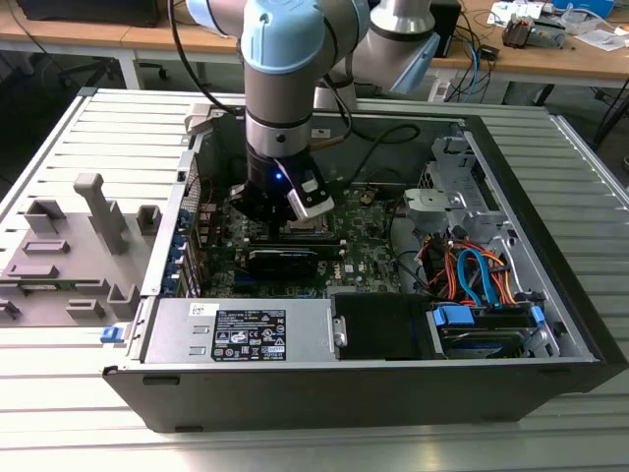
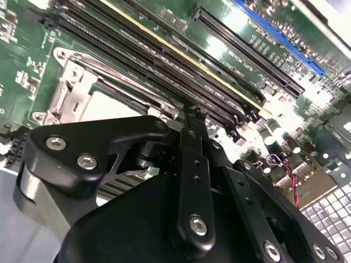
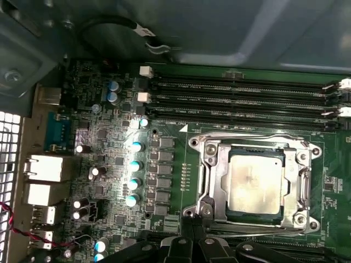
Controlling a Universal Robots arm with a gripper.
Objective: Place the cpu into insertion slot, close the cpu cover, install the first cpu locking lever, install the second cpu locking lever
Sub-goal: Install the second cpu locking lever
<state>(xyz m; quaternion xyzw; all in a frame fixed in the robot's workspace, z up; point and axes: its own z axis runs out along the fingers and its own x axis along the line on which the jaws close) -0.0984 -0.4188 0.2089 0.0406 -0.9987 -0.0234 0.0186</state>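
Your gripper (image 2: 189, 118) sits low inside the open computer case (image 1: 550, 324), just beside one edge of the insertion slot (image 3: 307, 150); in the second wrist view its black fingers (image 2: 193, 164) stand drawn together to a narrow tip with nothing between them, and in the first wrist view that tip (image 3: 189, 219) touches or nearly touches the slot's metal rim near a corner screw. In that slot you have the cpu (image 3: 255, 183), lying flat, silvery-grey top up, seated in the socket. Around it lies the cpu cover (image 3: 211, 175), a silvery frame plate folded down flat so the chip shows through its square window. Whether either locking lever is latched you cannot tell. Beside the slot run the long black memory slots (image 3: 241, 101), parallel to one of its edges, all on the green motherboard (image 3: 109, 142), which also carries a row of small round capacitors (image 3: 134, 172) between the slot and the rear ports (image 3: 46, 167). In the exterior view the arm (image 1: 280, 108) comes straight down into the case, with a black card (image 1: 283, 260) on the board just in front of it, the grey power supply (image 1: 241, 329) along the near wall, and orange and blue cables (image 1: 472, 275) toward the exterior view's right. The case rests on a slatted metal desk (image 1: 59, 393), with a grey fixture block (image 1: 74, 246) at the exterior view's left.
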